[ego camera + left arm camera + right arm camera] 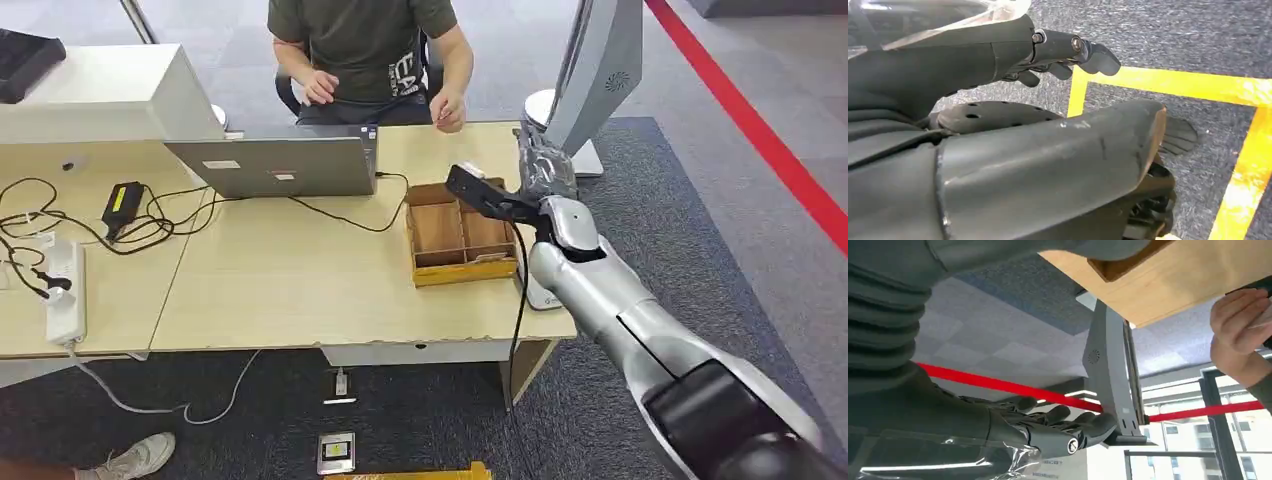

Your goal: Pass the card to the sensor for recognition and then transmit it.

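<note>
Card: can't tell where it is. Nothing card-shaped reads clearly in the light wooden compartment tray [462, 270] or in either hand.

Right hand [545, 165]: raised over the far right corner of the pale wood table [300, 290], just beyond the tray, beside the tall grey angled stand [600, 70]. In the right wrist view its dark fingers [1063, 419] lie close together, nearly straight. The thumb side is hidden, so I can't tell whether it pinches anything.

Judgement: it's in motion there because both the tray and the seated person in a dark green shirt [360, 40] are in reach, and that person is the likely receiver. The person's hand [1243, 335] hovers at the table edge close by.

Small white object [472, 170] behind the tray may be the sensor, but it's too hidden to confirm.

Left hand [1068, 50]: hangs over grey carpet with yellow tape lines [1168, 82], fingers loosely extended, holding nothing. It's out of the way, since the job is on the right side.

Grey laptop [280, 165] sits well left of the tray, its cable trailing toward it.
</note>
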Available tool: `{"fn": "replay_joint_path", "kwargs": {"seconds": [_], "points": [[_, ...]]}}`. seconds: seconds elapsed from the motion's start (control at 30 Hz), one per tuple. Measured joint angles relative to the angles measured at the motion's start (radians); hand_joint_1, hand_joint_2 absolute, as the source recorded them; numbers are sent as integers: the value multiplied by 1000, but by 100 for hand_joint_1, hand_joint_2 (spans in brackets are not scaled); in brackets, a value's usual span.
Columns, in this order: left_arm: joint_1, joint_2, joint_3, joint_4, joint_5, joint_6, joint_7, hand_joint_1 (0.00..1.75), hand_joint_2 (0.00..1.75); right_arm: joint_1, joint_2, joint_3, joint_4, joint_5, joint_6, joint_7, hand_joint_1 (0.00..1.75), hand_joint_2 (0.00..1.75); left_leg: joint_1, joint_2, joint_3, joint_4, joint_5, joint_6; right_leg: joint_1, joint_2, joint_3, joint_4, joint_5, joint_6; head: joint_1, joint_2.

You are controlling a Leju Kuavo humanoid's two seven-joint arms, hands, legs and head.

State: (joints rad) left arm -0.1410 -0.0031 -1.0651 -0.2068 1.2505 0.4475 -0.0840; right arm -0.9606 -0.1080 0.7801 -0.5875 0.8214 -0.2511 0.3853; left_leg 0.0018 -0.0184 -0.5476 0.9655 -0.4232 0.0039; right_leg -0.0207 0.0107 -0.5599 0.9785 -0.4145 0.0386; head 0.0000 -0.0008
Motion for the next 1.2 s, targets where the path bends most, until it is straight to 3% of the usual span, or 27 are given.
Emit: {"fn": "replay_joint_path", "kwargs": {"seconds": [0.13,0.33,0.6,0.73,0.77,0.97,1.2], "points": [[-2,0,-6,-1,-12,1,8,0,0,31,-31,0,-18,1,33,22,0,0,0,0,0,0,0,0,0,0,0,0,0,0,0,0],[-2,0,-11,-1,-13,2,7,0,0,90,-94,-20,-93,-55,56,-14,0,0,0,0,0,0,0,0,0,0,0,0,0,0,0,0],[1,0,-12,-1,-4,2,5,0,0,182,-188,-68,-292,-228,56,-35,0,0,0,0,0,0,0,0,0,0,0,0,0,0,0,0],[6,0,-12,-1,5,1,-34,0,0,231,-247,-98,-417,-313,54,-26,0,0,0,0,-1,1,0,0,0,0,0,-1,0,0,0,0],[7,0,-12,-1,6,1,-40,0,0,241,-262,-104,-448,-326,53,-19,0,175,0,0,-1,1,0,0,0,0,0,-1,0,0,0,0],[7,0,-12,-1,8,10,-59,0,0,324,-324,-115,-601,-337,47,1,0,175,0,0,-1,0,-1,1,0,0,0,-1,0,0,0,0],[7,0,-12,-3,16,22,-66,0,0,366,-337,-90,-689,-299,4,-12,0,175,0,0,-1,0,-1,1,0,0,0,-1,0,0,0,0]]}}
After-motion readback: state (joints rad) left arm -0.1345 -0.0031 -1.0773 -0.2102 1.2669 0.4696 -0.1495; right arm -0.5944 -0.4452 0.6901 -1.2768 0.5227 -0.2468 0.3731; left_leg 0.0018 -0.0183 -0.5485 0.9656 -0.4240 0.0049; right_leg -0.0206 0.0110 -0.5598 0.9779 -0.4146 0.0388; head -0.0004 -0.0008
